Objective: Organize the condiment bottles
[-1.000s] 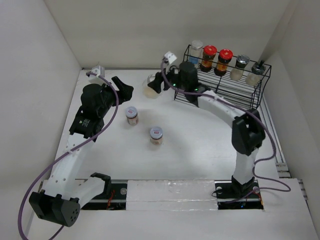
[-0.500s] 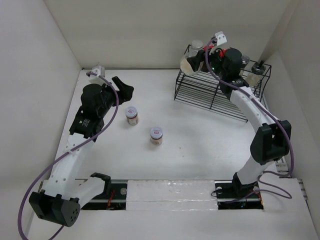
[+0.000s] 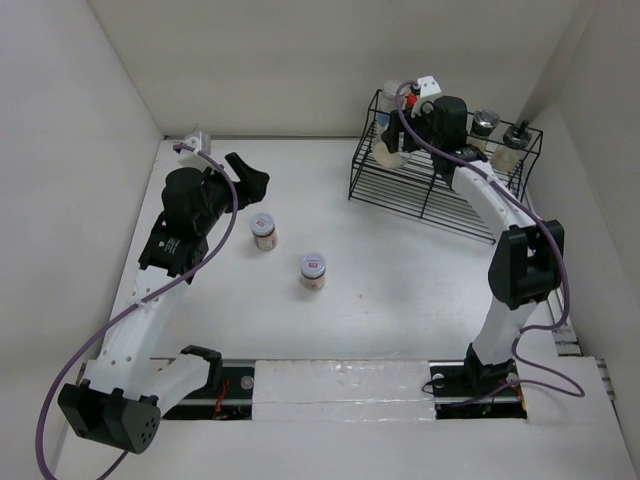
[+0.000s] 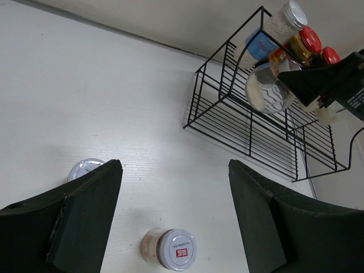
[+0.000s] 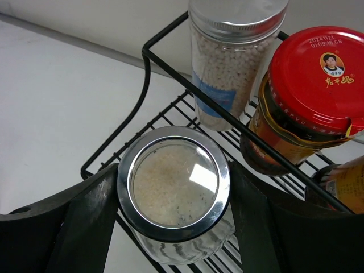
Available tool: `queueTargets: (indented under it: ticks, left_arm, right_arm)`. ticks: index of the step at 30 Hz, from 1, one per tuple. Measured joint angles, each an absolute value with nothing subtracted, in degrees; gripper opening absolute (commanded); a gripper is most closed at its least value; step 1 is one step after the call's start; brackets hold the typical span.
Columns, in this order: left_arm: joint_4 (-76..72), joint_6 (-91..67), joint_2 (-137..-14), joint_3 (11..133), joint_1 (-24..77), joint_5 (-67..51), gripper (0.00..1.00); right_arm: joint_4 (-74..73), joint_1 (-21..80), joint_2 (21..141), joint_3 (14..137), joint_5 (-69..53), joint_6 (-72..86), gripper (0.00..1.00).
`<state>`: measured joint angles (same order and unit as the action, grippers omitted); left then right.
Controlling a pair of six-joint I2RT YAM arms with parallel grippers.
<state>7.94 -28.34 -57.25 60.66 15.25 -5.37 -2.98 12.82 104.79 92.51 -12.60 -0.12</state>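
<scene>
My right gripper point(image 5: 173, 190) is shut on a silver-lidded jar point(image 5: 173, 182) of pale grains, held tilted over the left end of the black wire rack point(image 3: 440, 185), in front of its upper shelf. On that shelf stand a blue-labelled jar point(image 5: 233, 62) and a red-capped jar point(image 5: 313, 85) just behind it, with two silver-lidded jars point(image 3: 485, 122) further right. Two white-lidded jars point(image 3: 264, 230) point(image 3: 313, 270) stand on the table. My left gripper point(image 4: 173, 222) hangs open above them; the nearer jar point(image 4: 173, 250) shows between its fingers, well below.
White walls close the table in at the left, back and right. The rack point(image 4: 256, 125) fills the back right corner, its lower tier of bars bare. My right arm point(image 3: 500, 215) arches along the rack's front.
My right arm carried the silver-lidded jar from the back middle of the table up over the rack, then lowered it at the rack's left end. The left arm stayed put.
</scene>
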Motion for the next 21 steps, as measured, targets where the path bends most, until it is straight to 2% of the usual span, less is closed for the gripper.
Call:
queueTargets:
  ticks: [2,6,13,15,16,21]
  left_arm:
    - [7.94,-28.34,-57.25,60.66,15.25,-5.39,0.71]
    - [7.94,-28.34,-57.25,60.66,15.25,-5.41,0.71]
    - [7.94,-28.34,-57.25,60.66,15.25,-5.43,0.71]
    - [7.94,-28.34,-57.25,60.66,15.25,-5.45,0.71]
    - [7.94,-28.34,-57.25,60.66,15.25,-5.45,0.71]
    - [7.94,-28.34,-57.25,60.66,15.25,-5.5,0.75]
  right_arm:
    - [-5.43,12.84,105.8,94.7,-11.44,-1.23,0.56]
    - [-8.25,12.91,107.85,98.24,-10.2,-2.39,0.67]
    - [-9.98,13.54,111.53,103.09,-11.0,-3.09,0.73]
    - [-10.39,13.58,111.83,103.63,-11.25,-3.22,0.81]
    - [-10.57,13.61,111.92,103.83,-11.46,-3.25,0.89]
    - [-11.11,13.98,111.57,104.38,-11.9,-3.4,0.98]
